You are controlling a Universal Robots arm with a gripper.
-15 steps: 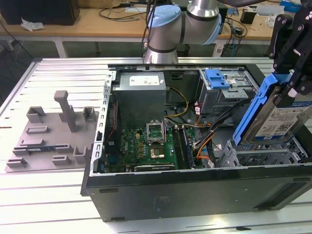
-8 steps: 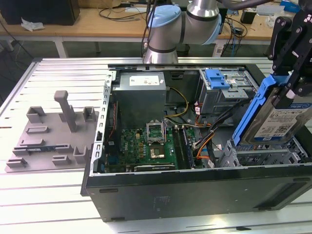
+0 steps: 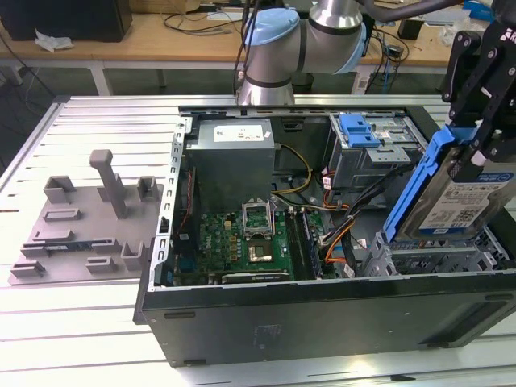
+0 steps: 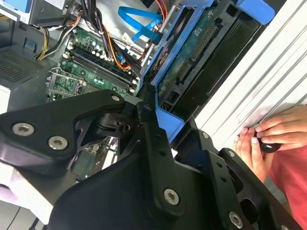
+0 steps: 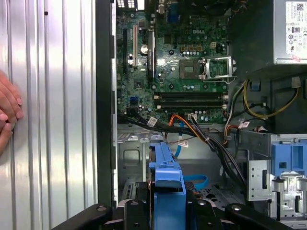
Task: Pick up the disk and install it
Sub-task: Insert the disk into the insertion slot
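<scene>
Gripper (image 3: 477, 157) clamped on tilted disk (image 3: 461, 201) above drive bay (image 3: 431, 260); clean seating likely requires levelling its blue bracket (image 3: 413, 189) square to the bay.

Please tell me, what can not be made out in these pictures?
- Exterior view: whether the disk touches the drive cage below it; its lower edge blends into the metal.
- First wrist view: most of the gripper, cut off by the picture's edge.
- Second wrist view: the small dark thing, mostly covered by a person's hand.
</scene>
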